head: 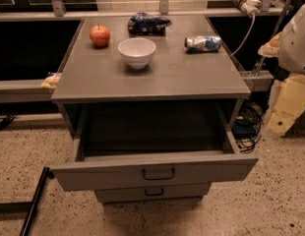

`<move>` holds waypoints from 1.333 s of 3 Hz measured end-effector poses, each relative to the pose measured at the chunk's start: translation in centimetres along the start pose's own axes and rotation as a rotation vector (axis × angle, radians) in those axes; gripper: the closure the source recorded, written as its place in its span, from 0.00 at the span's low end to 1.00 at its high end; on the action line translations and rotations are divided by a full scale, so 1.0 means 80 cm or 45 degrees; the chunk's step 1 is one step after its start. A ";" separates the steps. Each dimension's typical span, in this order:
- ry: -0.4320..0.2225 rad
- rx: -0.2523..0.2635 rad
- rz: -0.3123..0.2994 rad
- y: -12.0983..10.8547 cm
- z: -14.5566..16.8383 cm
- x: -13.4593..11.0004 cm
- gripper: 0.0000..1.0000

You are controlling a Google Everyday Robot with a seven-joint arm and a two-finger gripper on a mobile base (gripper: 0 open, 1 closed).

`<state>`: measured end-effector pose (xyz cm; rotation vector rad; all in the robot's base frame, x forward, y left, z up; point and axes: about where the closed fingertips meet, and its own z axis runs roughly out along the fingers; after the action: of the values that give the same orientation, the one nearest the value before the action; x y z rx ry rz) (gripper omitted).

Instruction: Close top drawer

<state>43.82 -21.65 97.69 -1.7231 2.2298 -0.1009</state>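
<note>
The top drawer is a wide grey metal drawer, pulled far out of the cabinet toward me. Its inside looks dark and empty. A dark loop handle sits in the middle of its front panel. My arm's white and cream parts are at the right edge of the camera view. The gripper hangs there beside the cabinet's right side, above the floor. It is well apart from the drawer front and touches nothing.
A narrower grey drawer front sits below, shut. On the cabinet top are a red apple, a white bowl, a dark snack bag and a crushed can. Cables lie at the right; a black bar lies on the floor at the left.
</note>
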 end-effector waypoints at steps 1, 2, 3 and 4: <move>0.000 0.000 0.000 0.000 0.000 0.000 0.00; -0.018 0.006 0.017 0.008 0.014 0.006 0.19; -0.068 -0.020 0.052 0.030 0.051 0.023 0.42; -0.148 -0.105 0.111 0.061 0.122 0.045 0.66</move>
<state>41.38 -22.43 86.46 -1.6259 2.2481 0.1096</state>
